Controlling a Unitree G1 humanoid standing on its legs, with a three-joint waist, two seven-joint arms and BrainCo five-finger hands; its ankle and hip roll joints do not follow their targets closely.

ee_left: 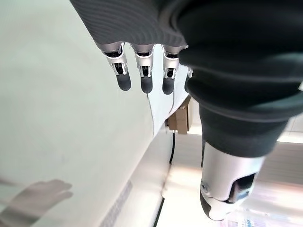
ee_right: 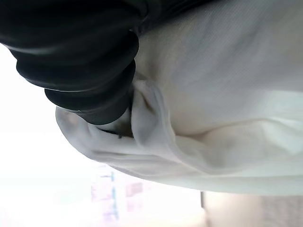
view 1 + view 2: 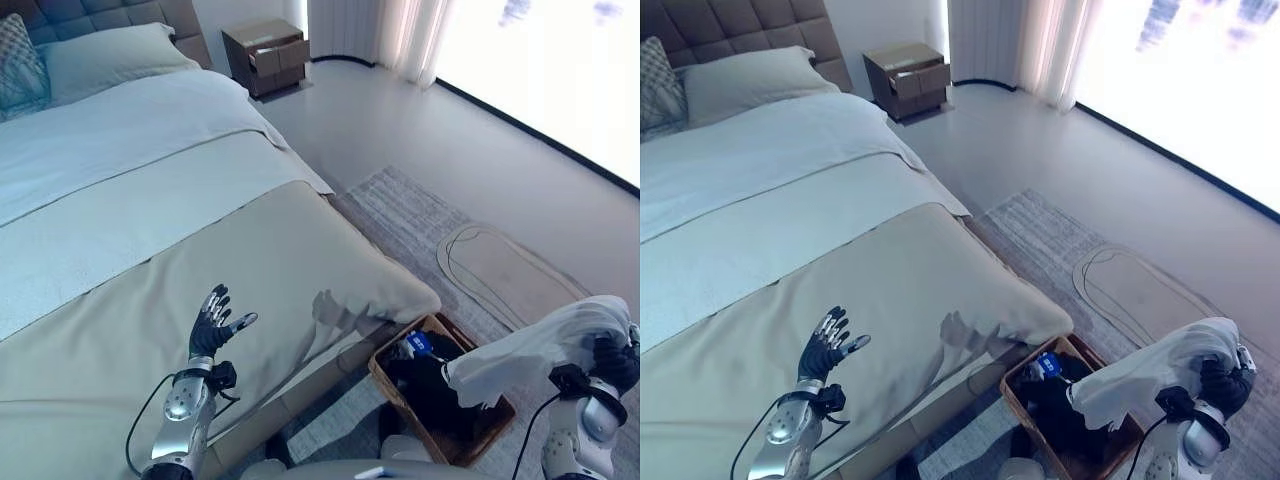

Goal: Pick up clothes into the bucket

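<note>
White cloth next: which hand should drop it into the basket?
Right. The right hand already carries the white cloth, which drapes over the basket beside the bed. The left hand is open above the bed, away from the basket.

The left hand [image 3: 212, 322] has silver fingers [image 1: 144, 66] with dark rounded tips, and a dark ribbed cover over its back and wrist. Below it, the forearm is silver-grey with a round joint cap. The right hand [image 3: 610, 360] is under the same dark ribbed cover; its forearm looks silver-grey too, though little of it is visible.
</note>
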